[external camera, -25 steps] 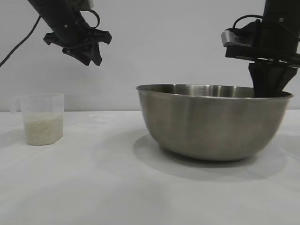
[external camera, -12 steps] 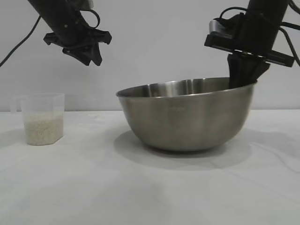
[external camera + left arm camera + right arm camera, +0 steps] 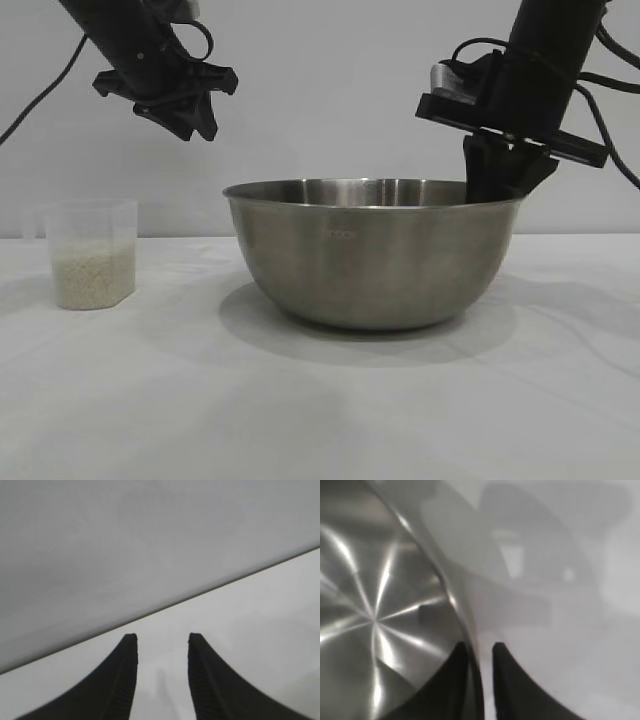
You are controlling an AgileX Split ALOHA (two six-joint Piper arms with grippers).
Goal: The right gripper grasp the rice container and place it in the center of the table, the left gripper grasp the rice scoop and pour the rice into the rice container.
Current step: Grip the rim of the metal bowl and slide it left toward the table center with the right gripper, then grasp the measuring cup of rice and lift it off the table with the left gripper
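At the far left of the counter (image 3: 150,400) stands the rice scoop (image 3: 92,252), upright and about half full of rice (image 3: 92,278), untouched by either arm. Above it and a little to the right, the left gripper (image 3: 195,118) hangs in the air well clear of the scoop, its arm slanting down from the upper left and its tips pointing forward and downward. In the left wrist view its fingers (image 3: 117,680) stand partly apart with nothing between them, only bare counter below.

The rice container (image 3: 370,260) sits level on the counter near the middle, slightly right of centre. At its right rim is the right gripper (image 3: 497,180), pointing steeply down from an arm that leans in from the upper right. The right wrist view shows one finger (image 3: 455,680) inside the rim and the other outside, with a narrow gap between them straddling the thin steel edge; whether they press on it cannot be told.
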